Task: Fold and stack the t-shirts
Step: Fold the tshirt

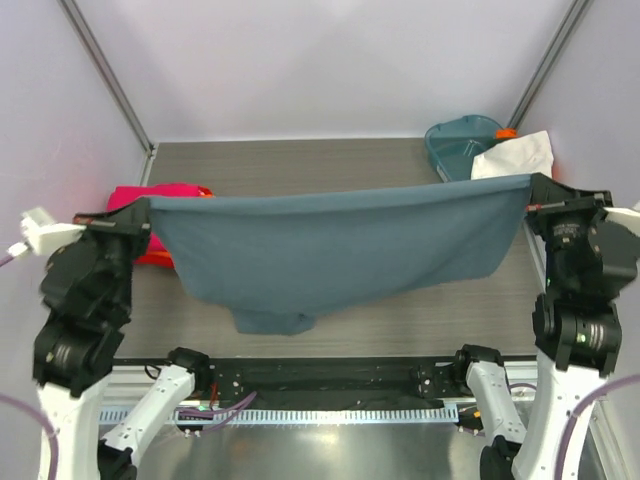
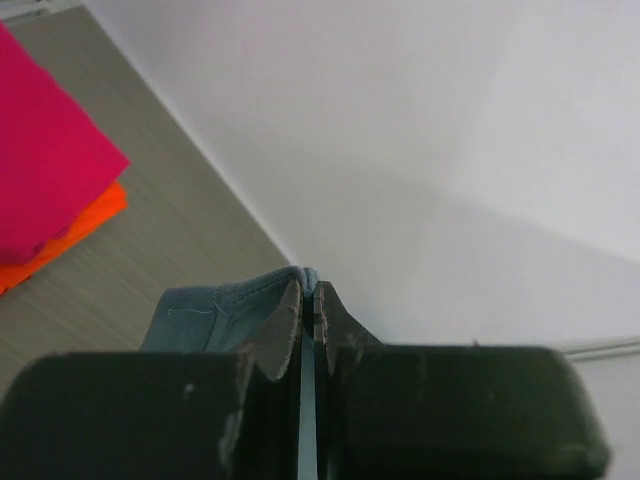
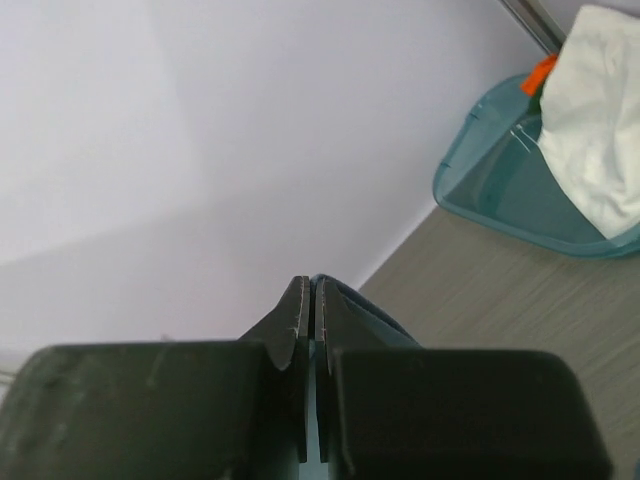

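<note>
Two corners of the blue shirt sit pinched in left tool and right tool, stretched aloft; next, probably lay it flat on the tabletop.

The blue-grey t-shirt hangs as a wide curtain between the left gripper and the right gripper, each pinched tight on a top corner, so nothing passes straight across between the fingers. Its lowest fold sags toward the table on the near side; whether it touches cannot be told. Just beyond the left fingers, the magenta t-shirt lies on the orange-red t-shirt, filling the table's left edge. Beyond the right fingers stands the teal tub, with the white t-shirt draped over its rim. Behind the curtain there is open tabletop between pile and tub, up to the back wall.
</note>
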